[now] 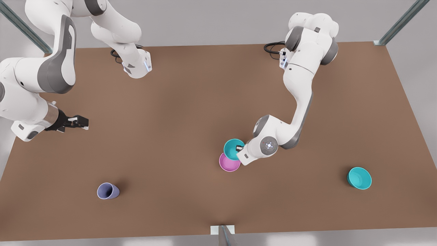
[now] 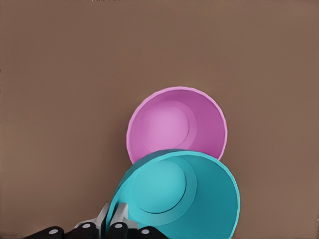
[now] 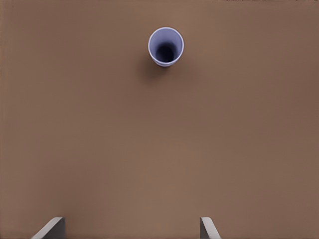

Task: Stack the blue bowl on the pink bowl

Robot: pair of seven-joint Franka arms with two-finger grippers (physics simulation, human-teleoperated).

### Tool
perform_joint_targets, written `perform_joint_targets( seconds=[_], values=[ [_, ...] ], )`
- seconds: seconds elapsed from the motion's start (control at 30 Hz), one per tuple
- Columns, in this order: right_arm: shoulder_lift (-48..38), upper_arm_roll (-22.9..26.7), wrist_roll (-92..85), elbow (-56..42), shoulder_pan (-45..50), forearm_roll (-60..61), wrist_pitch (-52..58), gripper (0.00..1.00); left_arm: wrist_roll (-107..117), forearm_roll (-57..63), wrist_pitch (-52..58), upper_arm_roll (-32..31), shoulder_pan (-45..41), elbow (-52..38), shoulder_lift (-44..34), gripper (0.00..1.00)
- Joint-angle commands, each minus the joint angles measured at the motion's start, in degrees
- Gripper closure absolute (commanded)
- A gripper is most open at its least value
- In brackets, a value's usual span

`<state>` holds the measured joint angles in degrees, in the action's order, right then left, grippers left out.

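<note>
2 pincers: left [image 1: 240, 148] grips blue bowl [image 1: 233, 149] over pink bowl [image 1: 229, 163]; right [image 1: 82, 122] wide.

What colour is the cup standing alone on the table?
The cup is lavender-grey, with a darker inside; the right wrist view shows it best.

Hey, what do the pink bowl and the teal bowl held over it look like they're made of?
The pink bowl looks like smooth matte plastic: flat, even colour, thin rim, soft sheen. The blue bowl, gripped at its rim by the left gripper, looks the same, a moulded ring at its base. Being renders, this is uncertain.
</note>
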<state>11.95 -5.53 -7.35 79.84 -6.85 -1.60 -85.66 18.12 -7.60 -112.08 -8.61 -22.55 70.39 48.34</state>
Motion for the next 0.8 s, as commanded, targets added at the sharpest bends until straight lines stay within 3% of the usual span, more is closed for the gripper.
perform_joint_targets(
  seconds=[0.0, 0.23, 0.77],
  values=[
    [-0.1, 0.0, -7.2, 0.0, 0.0, 0.2, -0.5, 0.0, 27.9, -0.1, -0.7, 0.0, 0.0, -0.9, 0.4, 0.79],
    [0.3, 0.0, -7.2, 0.2, 0.0, 1.1, -0.4, 0.0, 30.1, -0.2, -0.7, -0.1, 0.0, -5.4, 3.0, 0.79],
    [0.4, 0.0, -7.0, 0.3, 0.0, 1.1, -0.7, 0.0, 30.9, -0.2, -2.0, -0.3, -1.3, -6.4, 4.6, 0.79]
  ],
)
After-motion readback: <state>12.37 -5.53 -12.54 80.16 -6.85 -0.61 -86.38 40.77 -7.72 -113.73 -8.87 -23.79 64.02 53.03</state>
